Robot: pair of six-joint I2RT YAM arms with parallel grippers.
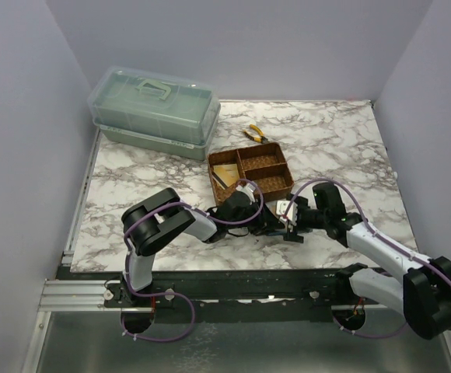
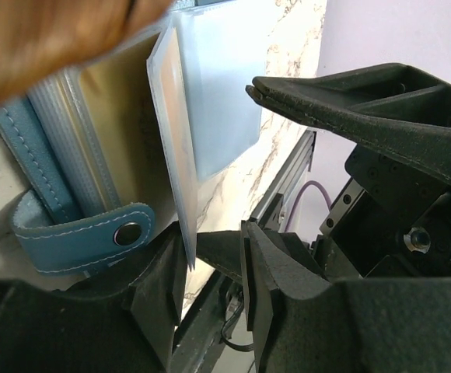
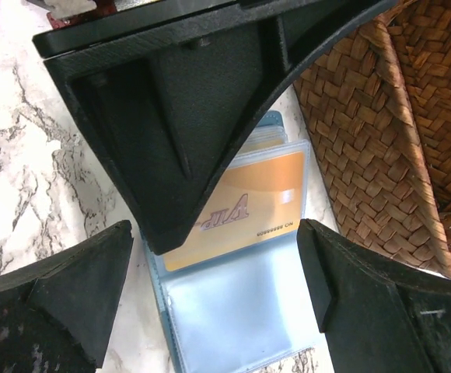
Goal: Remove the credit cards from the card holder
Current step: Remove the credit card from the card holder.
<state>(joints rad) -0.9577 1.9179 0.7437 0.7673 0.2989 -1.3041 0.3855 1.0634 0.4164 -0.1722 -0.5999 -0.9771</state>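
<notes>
top view: card holder (image 3: 233,326) hidden under left gripper (image 2: 214,260)
right wrist only: orange credit card (image 3: 249,210)
right gripper (image 3: 214,260): spread
left gripper: cannot tell

Nothing fancy: a white marble-look table (image 1: 334,148) is loaded with 4 things. A green lidded storage box (image 1: 154,109) is parked far-left, yellow-handled pliers (image 1: 255,134) are laid near the far edge, a woven 3-compartment tray (image 3: 365,132) is set mid-table, and the teal card holder (image 3: 241,311) is spread open just beside it.

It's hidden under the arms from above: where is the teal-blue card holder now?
In the right wrist view, the open teal-blue card holder lies on the marble table, just beside the brown woven tray.
</notes>
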